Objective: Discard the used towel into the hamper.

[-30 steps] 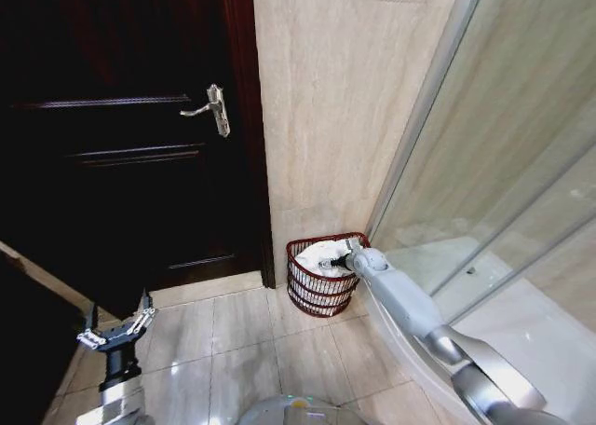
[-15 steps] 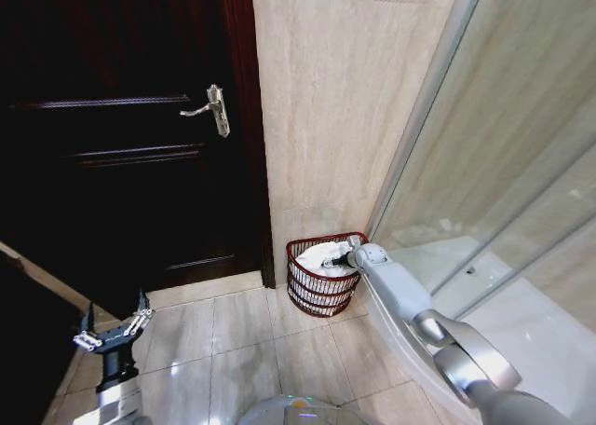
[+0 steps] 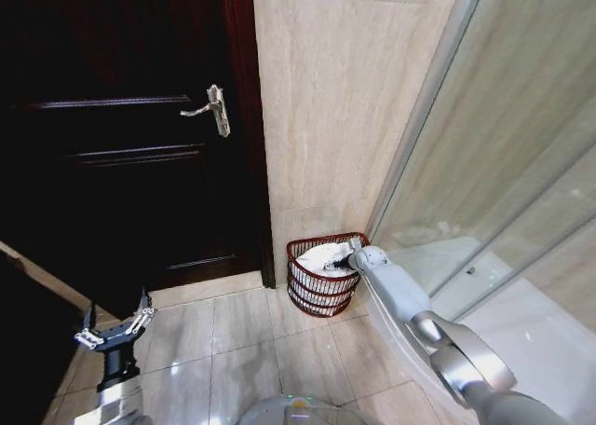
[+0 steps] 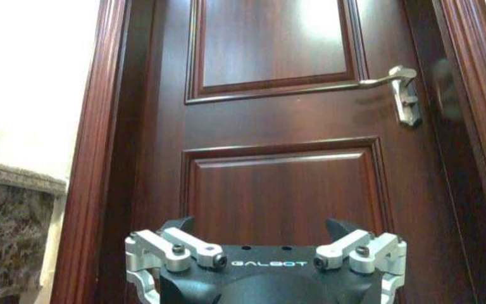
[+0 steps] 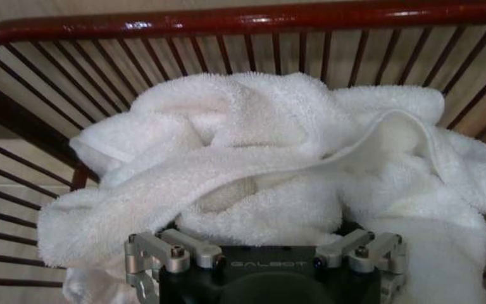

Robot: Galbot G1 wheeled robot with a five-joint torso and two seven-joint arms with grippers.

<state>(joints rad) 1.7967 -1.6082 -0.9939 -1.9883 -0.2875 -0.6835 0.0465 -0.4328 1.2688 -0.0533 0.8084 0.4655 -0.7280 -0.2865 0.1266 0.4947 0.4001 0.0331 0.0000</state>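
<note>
The hamper (image 3: 315, 293), a round reddish-brown wire basket, stands on the floor in the corner between the tiled wall and the glass shower screen. The white towel (image 3: 321, 254) lies bunched inside it, filling it to the rim. In the right wrist view the towel (image 5: 252, 152) sits in folds against the hamper's bars (image 5: 226, 19). My right gripper (image 3: 337, 262) reaches over the near rim into the hamper, open, its tips sunk in the cloth. My left gripper (image 3: 115, 327) hangs open and empty low on the left, facing the door.
A dark wooden door (image 3: 130, 136) with a metal lever handle (image 3: 214, 108) stands shut left of the hamper. The glass shower screen (image 3: 494, 192) and its raised base run along the right. Beige floor tiles (image 3: 233, 341) lie between me and the hamper.
My right arm's elbow has shifted a little while its gripper has moved lower into the hamper. The towel and the left arm have not moved.
</note>
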